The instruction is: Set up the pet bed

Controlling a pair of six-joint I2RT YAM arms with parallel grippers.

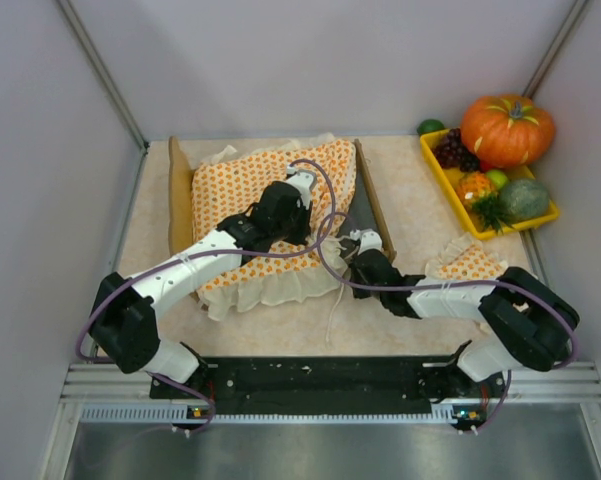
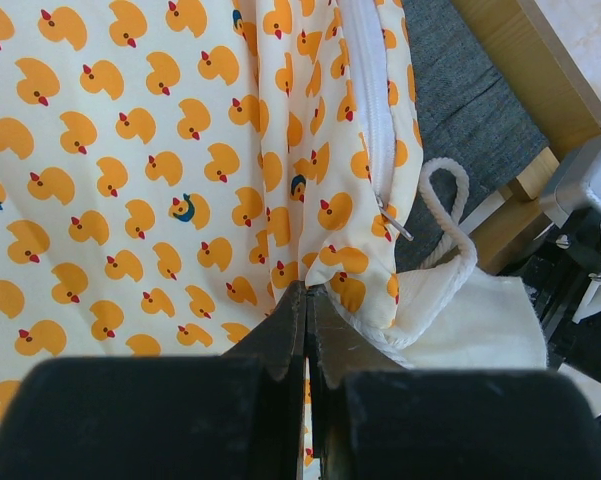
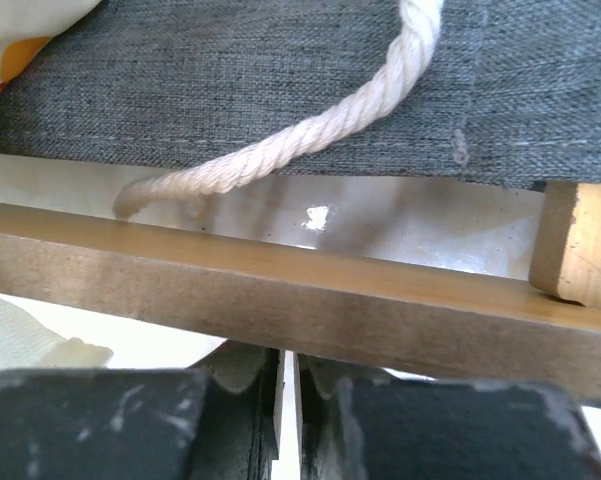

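Note:
The pet bed [image 1: 372, 195] lies on the table with its plywood headboard [image 1: 177, 195] at the left. The orange-dotted bedspread [image 1: 250, 185] covers most of it. My left gripper [image 1: 298, 222] is shut on a fold of the bedspread [image 2: 130, 150] near its zipped edge, as the left wrist view [image 2: 308, 292] shows. The grey base [image 2: 460, 90] and a white rope loop [image 2: 450, 215] lie just beyond. My right gripper [image 1: 352, 248] sits at the bed's near right corner. In the right wrist view [image 3: 288, 355] it is shut, its tips hidden under a wooden rail [image 3: 280, 290]. The small pillow [image 1: 470, 263] lies to the right.
A yellow tray [image 1: 450, 180] with a pumpkin [image 1: 507, 128], grapes and other fruit stands at the back right. A white cord [image 1: 332, 310] trails off the bedspread's ruffle toward the near edge. Grey walls close in the table on three sides.

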